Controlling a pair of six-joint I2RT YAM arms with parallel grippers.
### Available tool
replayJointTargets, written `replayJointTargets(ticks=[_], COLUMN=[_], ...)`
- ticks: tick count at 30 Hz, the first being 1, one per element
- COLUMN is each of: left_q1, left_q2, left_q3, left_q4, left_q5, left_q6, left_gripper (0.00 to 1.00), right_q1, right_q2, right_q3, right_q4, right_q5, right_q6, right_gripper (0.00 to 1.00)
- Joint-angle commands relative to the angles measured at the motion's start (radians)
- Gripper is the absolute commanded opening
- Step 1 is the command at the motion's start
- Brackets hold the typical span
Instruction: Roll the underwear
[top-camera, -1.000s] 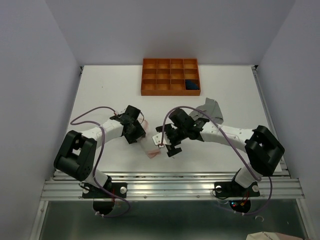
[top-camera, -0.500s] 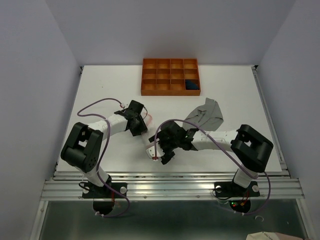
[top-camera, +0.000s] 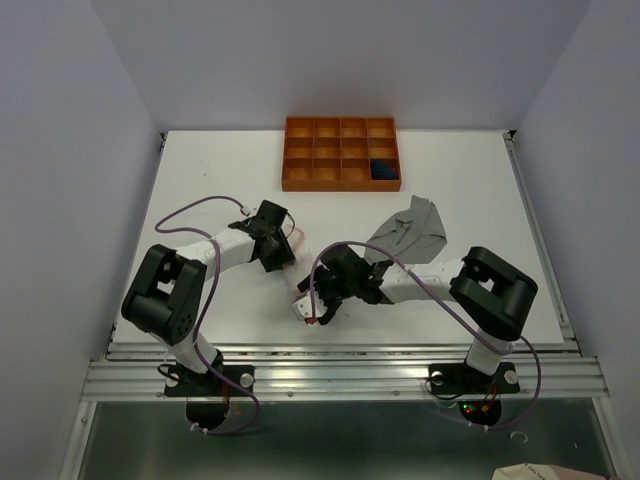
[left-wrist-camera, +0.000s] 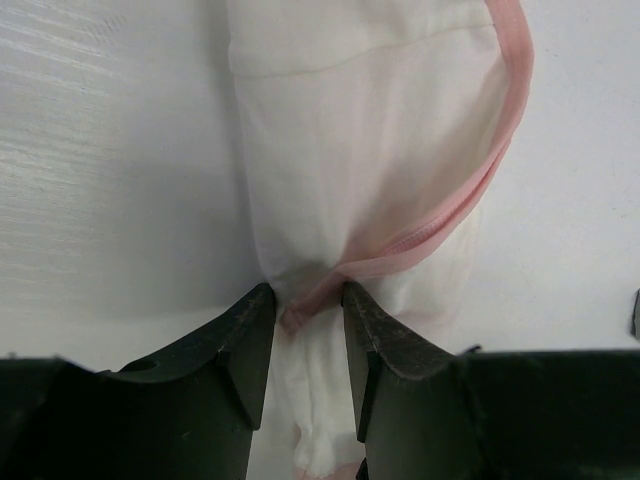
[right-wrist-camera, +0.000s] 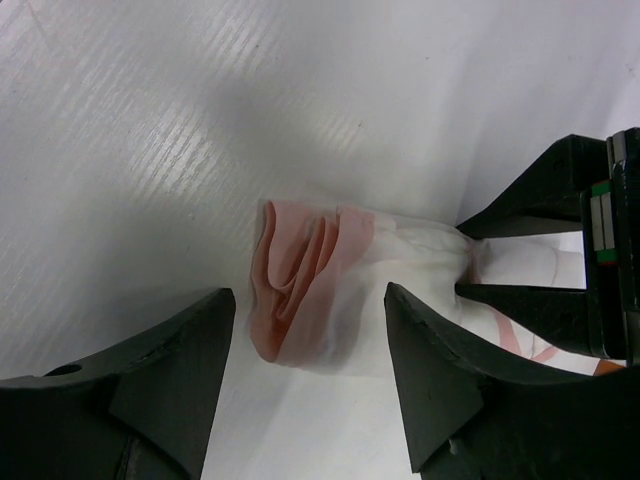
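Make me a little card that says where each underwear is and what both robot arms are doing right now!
pink-white underwear: on the table between the two arms, partly bunched up
left end effector: part open, fingers around the middle of the pink-white underwear
right end effector: open, one jaw on each side of the folded end
grey underwear: crumpled on the table, behind the right arm, not held
navy underwear: in the near right compartment of the orange tray

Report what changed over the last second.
The left gripper narrowed around the pink-white underwear. The right gripper came down and now straddles its bunched end, jaws narrowing, baring more of the grey underwear. The orange tray and navy underwear stayed put.
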Motion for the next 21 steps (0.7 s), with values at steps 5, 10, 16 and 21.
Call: replayJointTargets(ticks=[5, 10, 16, 21], left_q1=[0.007, 0.007, 0.007, 0.007], left_q2=[0.068, 0.076, 0.064, 0.021], left_q3=[-0.042, -0.039, -0.036, -0.047], left_q4=[-0.061, -0.07, -0.071, -0.076], left_q5=[-0.015, -0.015, -0.013, -0.013], left_q6=[0.037, 0.042, 0.042, 0.041], left_gripper=[0.45, 0.45, 0.45, 0.45], right_q1=[0.006, 0.006, 0.006, 0.006], right_q2=[0.052, 0.072, 0.075, 0.07], right_q3=[-0.009, 0.002, 0.005, 0.031], right_q4=[0.071, 0.07, 0.041, 0.034], right_q5=[-0.032, -0.029, -0.043, -0.06], right_q6=[-0.041, -0.029, 0.037, 0.187], right_gripper=[0.64, 0.46, 0.22, 0.01])
